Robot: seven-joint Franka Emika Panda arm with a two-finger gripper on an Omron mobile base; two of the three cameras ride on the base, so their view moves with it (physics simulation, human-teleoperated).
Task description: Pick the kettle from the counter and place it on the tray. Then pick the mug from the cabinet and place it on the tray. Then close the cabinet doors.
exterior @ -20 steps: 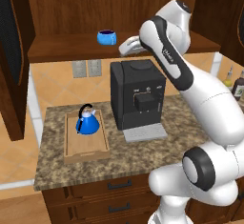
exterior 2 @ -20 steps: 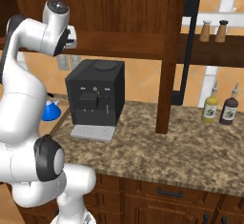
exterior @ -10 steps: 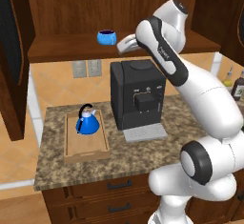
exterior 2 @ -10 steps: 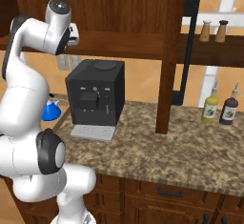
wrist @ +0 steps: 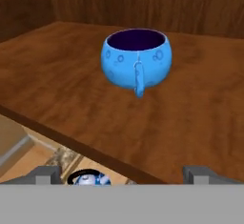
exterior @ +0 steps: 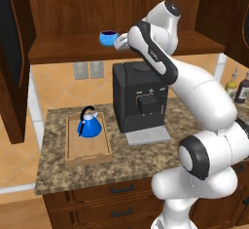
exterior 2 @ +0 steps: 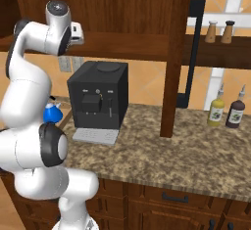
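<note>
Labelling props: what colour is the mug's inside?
Dark purple inside the mug, clearest in the hand view.

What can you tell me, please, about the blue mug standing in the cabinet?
The mug is squat, rounded and glossy bright blue, faintly patterned with small rings, with a dark inside that looks empty. It stands upright on the cabinet's brown wooden shelf, some way back from the front edge, its single side handle turned toward the hand camera. Only the shelf touches it; the gripper hangs beside it with its jaws wide apart, not yet around it.

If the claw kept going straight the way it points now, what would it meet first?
Probably the mug on the cabinet shelf, handle toward the open claw; the gap between them looks free.
</note>
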